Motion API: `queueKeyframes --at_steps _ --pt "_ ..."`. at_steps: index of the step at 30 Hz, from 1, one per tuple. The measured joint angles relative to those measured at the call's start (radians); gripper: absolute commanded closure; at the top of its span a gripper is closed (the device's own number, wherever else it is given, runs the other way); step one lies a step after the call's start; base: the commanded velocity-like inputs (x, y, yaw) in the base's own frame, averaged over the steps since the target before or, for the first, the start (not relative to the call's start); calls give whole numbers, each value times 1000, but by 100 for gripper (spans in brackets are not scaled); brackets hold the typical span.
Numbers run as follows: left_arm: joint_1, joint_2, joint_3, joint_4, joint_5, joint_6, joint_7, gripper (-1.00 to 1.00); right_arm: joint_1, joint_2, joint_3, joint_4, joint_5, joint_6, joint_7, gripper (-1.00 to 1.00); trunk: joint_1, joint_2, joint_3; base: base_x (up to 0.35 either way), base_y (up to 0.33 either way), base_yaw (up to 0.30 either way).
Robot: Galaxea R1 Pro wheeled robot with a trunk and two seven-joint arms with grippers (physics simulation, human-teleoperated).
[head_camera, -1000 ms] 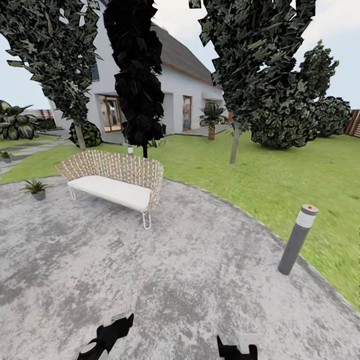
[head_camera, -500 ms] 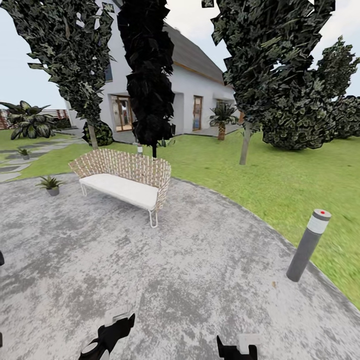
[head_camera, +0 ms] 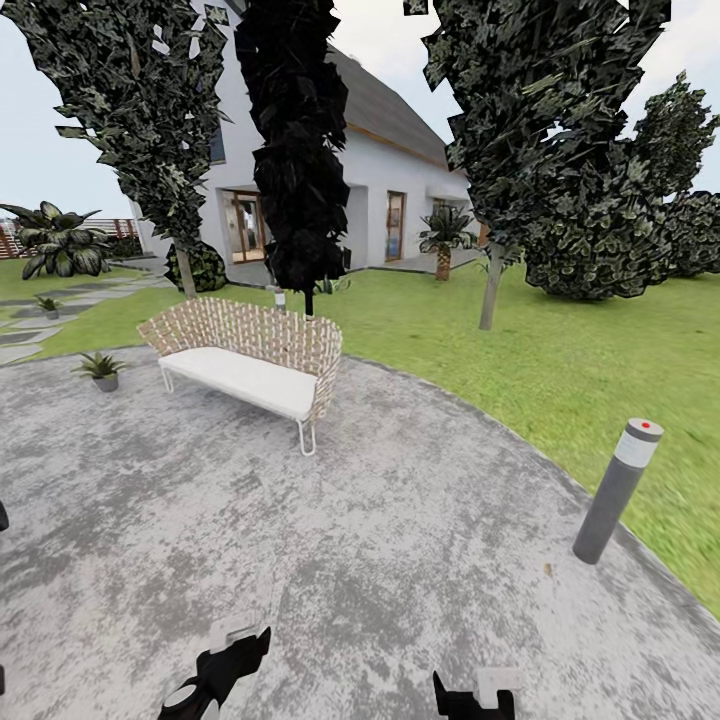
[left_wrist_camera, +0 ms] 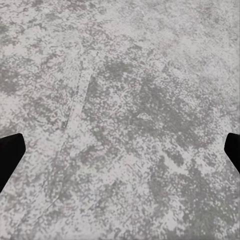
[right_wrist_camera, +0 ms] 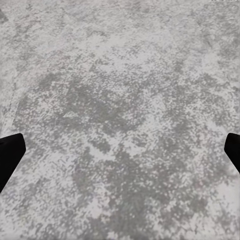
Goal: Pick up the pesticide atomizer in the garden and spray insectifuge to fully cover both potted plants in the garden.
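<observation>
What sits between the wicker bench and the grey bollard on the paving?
Nothing: in the head view, bare grey paving runs from the wicker bench to the bollard at the lawn's edge.

No readable text, labels, brands, numbers or signs anywhere. Nearest thing to a marking: small red dot on the white cap of the grey bollard [head_camera: 614, 490] at about 4 o'clock in the head view, no characters on it. White house [head_camera: 392, 190] walls at 12 o'clock carry no lettering or house number that can be made out. Both wrist views give plain mottled grey paving [left_wrist_camera: 125, 115], nothing printed on it.
</observation>
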Motion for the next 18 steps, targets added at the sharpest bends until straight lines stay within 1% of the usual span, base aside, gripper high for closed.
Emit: queueKeyframes --at_steps 4,8,13,18 --pt "0 0 0 0 0 0 0 -100 0 0 0 0 1 0 0 -100 0 0 0 144 -151 28" --pt "0 0 0 0 0 0 0 -100 0 0 1 1 2 0 -1 -100 0 0 3 200 -210 124" --pt "0 0 -1 0 0 0 -1 -100 0 -1 1 0 5 0 -1 -100 0 0 6 223 -234 199" --pt "0 0 -1 0 0 0 -2 -100 0 -1 2 1 6 0 -1 -100 0 0 8 231 -243 251"
